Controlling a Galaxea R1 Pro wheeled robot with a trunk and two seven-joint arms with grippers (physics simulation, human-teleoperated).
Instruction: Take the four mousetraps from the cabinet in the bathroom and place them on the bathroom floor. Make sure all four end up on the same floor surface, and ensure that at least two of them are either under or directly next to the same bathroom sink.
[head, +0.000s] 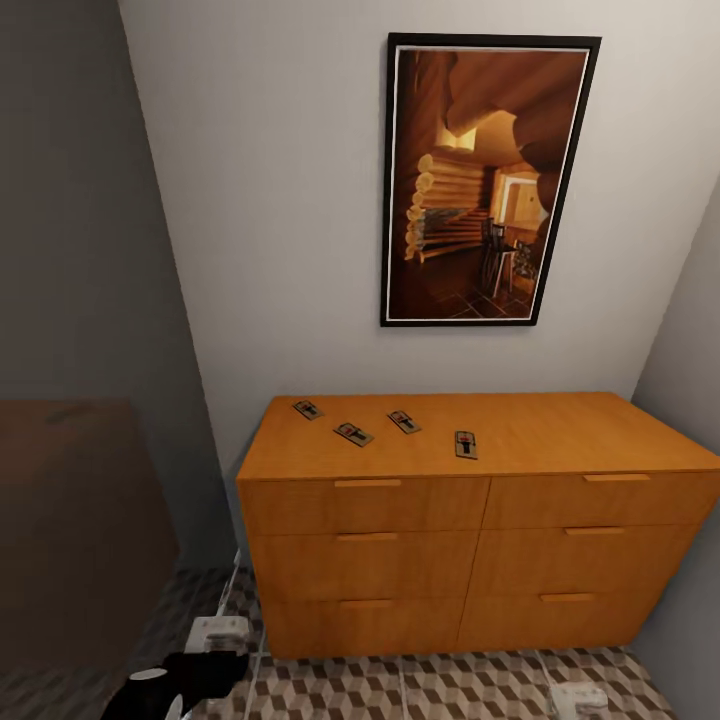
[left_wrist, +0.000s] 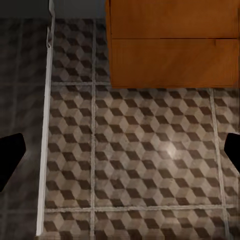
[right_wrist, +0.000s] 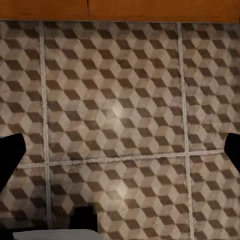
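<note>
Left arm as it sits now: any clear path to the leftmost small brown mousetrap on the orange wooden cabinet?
Probably yes. The mousetrap lies uncovered on the cabinet top, nothing above it. But the left gripper hangs low, open over the cube-patterned tile floor, so it must rise first.

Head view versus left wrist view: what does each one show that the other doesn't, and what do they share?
Head view: four mousetraps lying on top of the orange-brown wooden cabinet, with a framed picture on the wall above. Left wrist view: a close look down at the cube-patterned floor between the left gripper's wide-spread dark fingertips, plus a white strip. Shared: the cabinet's drawer fronts and that floor.
</note>
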